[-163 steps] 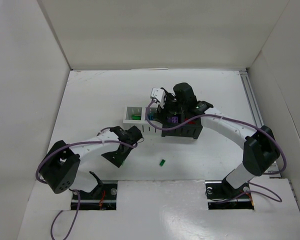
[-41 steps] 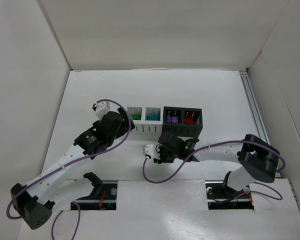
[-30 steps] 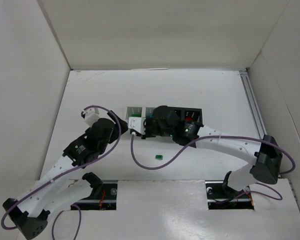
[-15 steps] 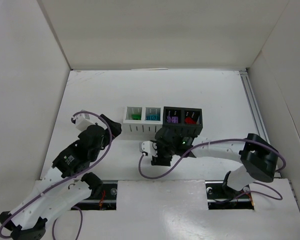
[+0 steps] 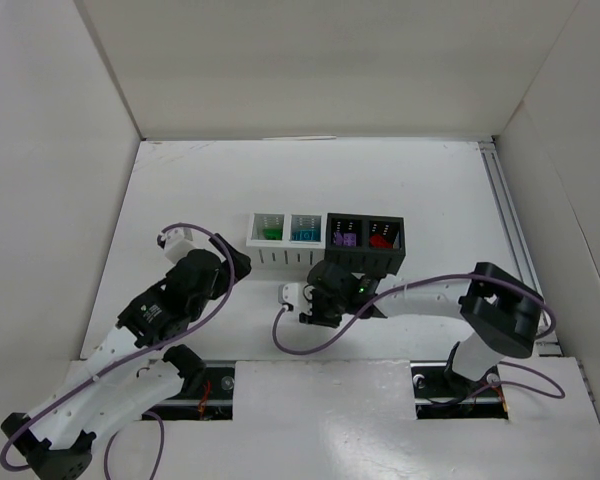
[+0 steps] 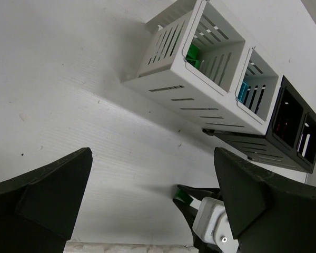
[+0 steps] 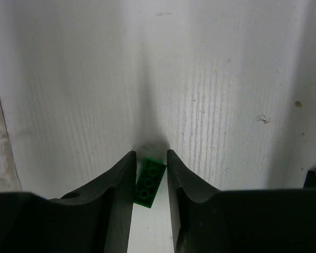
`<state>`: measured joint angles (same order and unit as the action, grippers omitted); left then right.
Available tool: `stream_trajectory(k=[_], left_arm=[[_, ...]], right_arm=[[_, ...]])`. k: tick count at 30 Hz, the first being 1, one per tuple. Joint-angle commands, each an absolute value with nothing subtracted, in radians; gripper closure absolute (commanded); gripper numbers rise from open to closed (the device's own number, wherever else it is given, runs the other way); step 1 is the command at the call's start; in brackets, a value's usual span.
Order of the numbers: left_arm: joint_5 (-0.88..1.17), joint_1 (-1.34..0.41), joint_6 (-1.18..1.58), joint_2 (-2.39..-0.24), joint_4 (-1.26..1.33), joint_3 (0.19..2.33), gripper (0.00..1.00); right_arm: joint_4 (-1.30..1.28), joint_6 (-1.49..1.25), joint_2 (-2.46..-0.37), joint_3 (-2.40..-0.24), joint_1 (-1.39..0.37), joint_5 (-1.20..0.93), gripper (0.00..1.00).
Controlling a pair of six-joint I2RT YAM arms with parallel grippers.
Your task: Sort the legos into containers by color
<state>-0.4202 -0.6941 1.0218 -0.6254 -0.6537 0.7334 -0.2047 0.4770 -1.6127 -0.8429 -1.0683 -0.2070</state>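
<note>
One green lego point(image 7: 149, 182) lies on the white table between the fingers of my right gripper point(image 7: 150, 153), which is closing on it, low over the table in front of the bins. The left wrist view shows the same lego point(image 6: 183, 196) between the right gripper's tips. In the top view the right arm hides the lego. Other legos lie sorted in the bins: green point(image 5: 271, 233), teal point(image 5: 303, 234), purple point(image 5: 345, 240), red point(image 5: 380, 240). My left gripper point(image 5: 230, 268) stands open and holds nothing, left of the white bin point(image 5: 285, 256).
The white two-compartment bin point(image 6: 189, 89) and a black two-compartment bin point(image 5: 365, 263) stand side by side mid-table. White walls enclose the table on three sides. A rail point(image 5: 505, 200) runs along the right edge.
My right gripper came down from over the bins to the green lego on the table and is closing on it. The left arm rose.
</note>
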Motion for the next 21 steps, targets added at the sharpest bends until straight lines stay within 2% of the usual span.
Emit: stream_trajectory(k=[1,2,7,9,13,19,21], left_arm=[[-0.416,-0.696,1.022,-0.615,-0.624,0.730,0.00],[-0.416,-0.696,1.022,-0.624,-0.624,0.730,0.00],[-0.416,-0.696,1.022,-0.634,-0.624,0.730,0.00],[-0.416,-0.696,1.022,-0.634,-0.624,0.730,0.00],[-0.416,-0.696,1.022,-0.643,-0.615,0.730,0.00],[-0.428,-0.696,1.012,-0.643,-0.615,0.739,0.00],[-0.442,-0.696,1.012,-0.643,-0.615,0.739,0.00]], right_arm=[[-0.161,0.437,-1.594,-0.813,-1.075,-0.144,0.66],[-0.161,0.437,-1.585,-0.802,-1.075,-0.144,0.69],[-0.161,0.437,-1.546,-0.770,-1.075,-0.155,0.69],[-0.161,0.428,-1.536,-0.761,-1.075,-0.146,0.74],[-0.161,0.428,-1.517,-0.761,-1.075,-0.155,0.76],[-0.240,0.477,-1.462,-0.911,-1.075,-0.178,0.77],[-0.281,0.526,-1.453,-1.030,-1.075,-0.178,0.77]])
